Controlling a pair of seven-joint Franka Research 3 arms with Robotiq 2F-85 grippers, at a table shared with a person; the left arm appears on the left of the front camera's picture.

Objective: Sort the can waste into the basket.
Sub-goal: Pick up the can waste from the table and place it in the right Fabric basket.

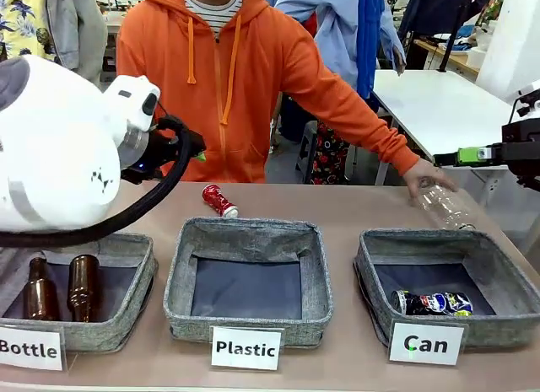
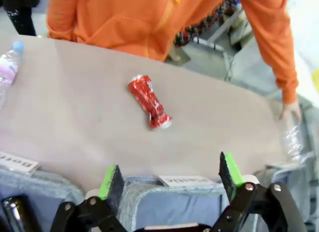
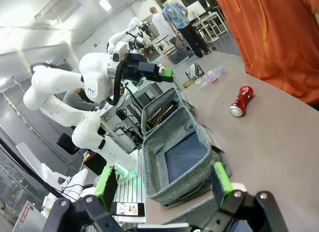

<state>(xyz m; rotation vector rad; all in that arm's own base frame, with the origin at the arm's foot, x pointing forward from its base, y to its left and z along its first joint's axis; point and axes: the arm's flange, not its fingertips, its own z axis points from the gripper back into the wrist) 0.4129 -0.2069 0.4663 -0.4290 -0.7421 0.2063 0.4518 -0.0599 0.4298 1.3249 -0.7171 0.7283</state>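
Observation:
A crushed red can lies on the table behind the middle basket; the left wrist view has the red can ahead of my open left gripper, well apart from it. The dark printed can rests inside the grey basket with the "Can" card. My left gripper hovers above the table left of the red can. At the right edge my right gripper hangs high above the basket. In its own view the right gripper is open and holds nothing, with the red can far off.
The "Plastic" basket stands in the middle. The "Bottle" basket on the left holds two brown bottles. A person's hand rests on a clear bottle behind the Can basket. Another clear bottle lies far left.

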